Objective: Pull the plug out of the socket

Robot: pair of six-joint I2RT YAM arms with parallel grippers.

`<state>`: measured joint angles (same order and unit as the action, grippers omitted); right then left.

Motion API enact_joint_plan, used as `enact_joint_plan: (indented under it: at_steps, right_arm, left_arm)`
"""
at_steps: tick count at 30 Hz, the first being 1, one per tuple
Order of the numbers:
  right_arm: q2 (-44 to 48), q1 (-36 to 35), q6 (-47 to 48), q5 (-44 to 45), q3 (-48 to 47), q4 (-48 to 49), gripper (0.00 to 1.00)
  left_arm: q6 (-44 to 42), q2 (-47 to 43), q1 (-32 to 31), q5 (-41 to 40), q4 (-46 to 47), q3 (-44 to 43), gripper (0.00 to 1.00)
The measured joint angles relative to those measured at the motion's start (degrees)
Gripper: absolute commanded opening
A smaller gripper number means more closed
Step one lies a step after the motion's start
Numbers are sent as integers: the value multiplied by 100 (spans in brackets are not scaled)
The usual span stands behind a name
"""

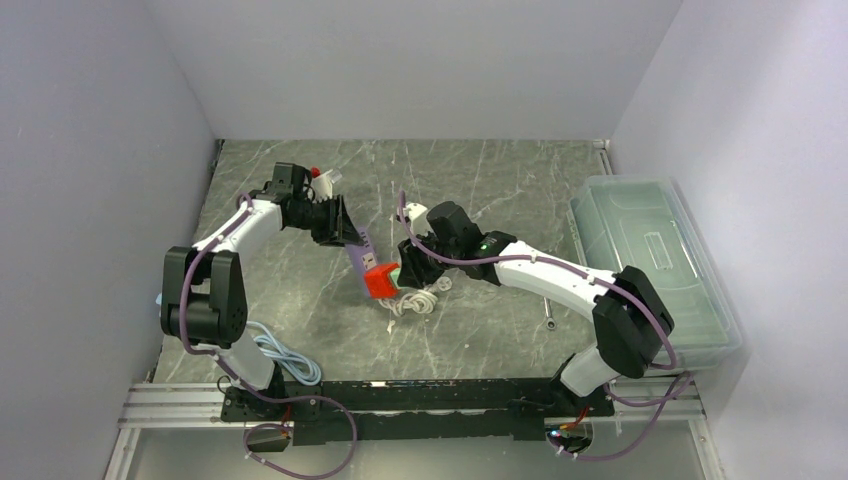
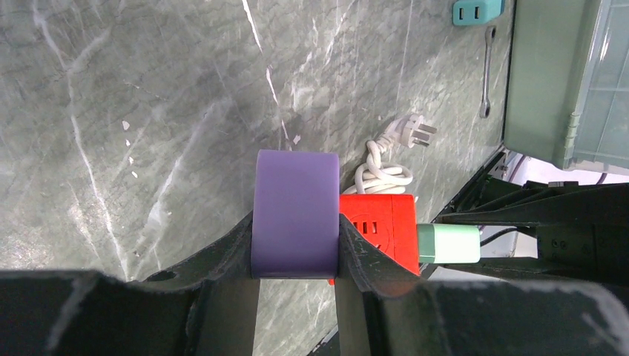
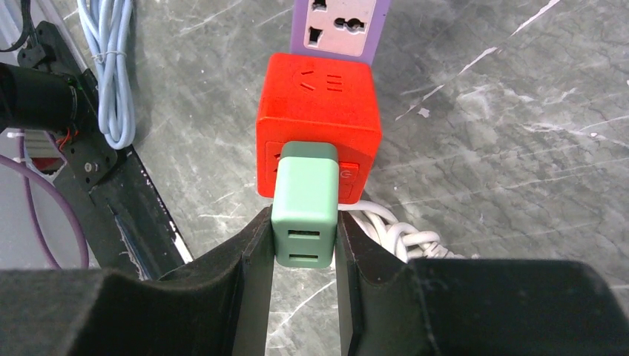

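Observation:
A red cube socket point(image 1: 380, 281) is held up above mid-table with a purple adapter point(image 1: 358, 256) plugged into its far-left side and a green plug point(image 3: 305, 200) in its near-right side. My left gripper point(image 2: 297, 252) is shut on the purple adapter point(image 2: 295, 211); the red cube point(image 2: 380, 226) and green plug point(image 2: 447, 244) show beyond it. My right gripper point(image 3: 304, 248) is shut on the green plug, which is still seated in the red cube point(image 3: 317, 104). A coiled white cord point(image 1: 420, 298) lies below the cube.
A clear lidded bin point(image 1: 655, 262) stands at the right. A small wrench point(image 1: 549, 318) lies near it. A teal adapter point(image 2: 477, 10) lies by the bin. A pale blue cable point(image 1: 285, 357) is coiled near the left base.

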<state>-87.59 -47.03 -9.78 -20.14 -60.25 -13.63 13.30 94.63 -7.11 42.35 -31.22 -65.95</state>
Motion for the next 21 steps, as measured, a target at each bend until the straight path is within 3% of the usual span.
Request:
enact_joint_plan:
  at_steps: [21]
  right_arm:
    - [-4, -98, -903, 662, -151, -367, 0]
  left_arm:
    - [203, -94, -59, -310, 13, 0, 0]
